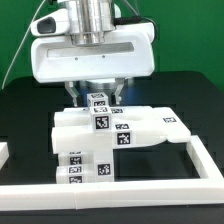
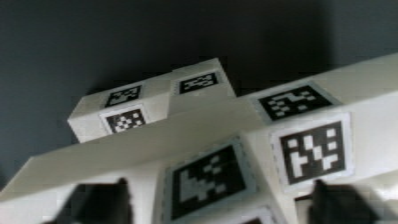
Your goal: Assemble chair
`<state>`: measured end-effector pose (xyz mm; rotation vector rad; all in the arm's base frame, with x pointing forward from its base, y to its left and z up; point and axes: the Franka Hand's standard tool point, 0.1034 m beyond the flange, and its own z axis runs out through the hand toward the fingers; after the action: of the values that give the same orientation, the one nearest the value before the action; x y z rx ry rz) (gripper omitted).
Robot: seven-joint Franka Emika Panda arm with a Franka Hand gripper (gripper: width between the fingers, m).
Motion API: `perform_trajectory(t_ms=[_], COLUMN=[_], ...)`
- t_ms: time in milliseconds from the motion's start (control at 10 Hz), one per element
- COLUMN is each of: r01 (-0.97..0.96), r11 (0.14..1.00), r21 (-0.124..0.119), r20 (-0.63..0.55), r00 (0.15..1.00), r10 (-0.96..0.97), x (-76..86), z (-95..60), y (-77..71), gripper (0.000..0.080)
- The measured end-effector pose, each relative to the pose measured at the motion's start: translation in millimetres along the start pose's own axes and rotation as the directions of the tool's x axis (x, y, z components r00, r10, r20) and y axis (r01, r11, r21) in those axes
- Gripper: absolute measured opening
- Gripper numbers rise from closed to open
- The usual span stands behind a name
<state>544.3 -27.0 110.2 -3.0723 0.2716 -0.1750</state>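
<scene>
Item: gripper [image 1: 97,93], fingers apart, straddling the chair [image 1: 110,135] far edge. You centre, then close.

Chair pieces [image 1: 110,135]: matte white, bearing square black-and-white tags [image 2: 313,152]. Border rail [image 1: 120,190]: white. Table [image 1: 190,90]: black. Hand [image 1: 92,55]: white housing, grey fingers [image 2: 93,203]. Backdrop: green.
</scene>
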Motion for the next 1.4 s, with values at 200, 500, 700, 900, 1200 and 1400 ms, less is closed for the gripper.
perform_trajectory(t_ms=[200,500,700,900,1200,1400], r01=[-0.111,-0.316,-0.470,-0.540,-0.642,-0.642], r11=[0.994,0.949,0.883,0.842,0.767,0.767], r21=[0.001,0.002,0.008,0.012,0.016,0.016], r20=[0.000,-0.007,-0.029,-0.030,-0.029,-0.029], r00=[0.994,0.949,0.882,0.841,0.766,0.766], r10=[0.111,0.316,0.470,0.540,0.642,0.642], x=[0.1,1.5,5.2,6.0,6.9,6.6], z=[0.1,-0.1,-0.1,-0.5,-1.0,-0.6], y=[-0.7,-0.7,-2.1,-2.3,-2.6,-2.5], gripper=[0.0284,0.0284,0.0284,0.0284,0.0284,0.0507])
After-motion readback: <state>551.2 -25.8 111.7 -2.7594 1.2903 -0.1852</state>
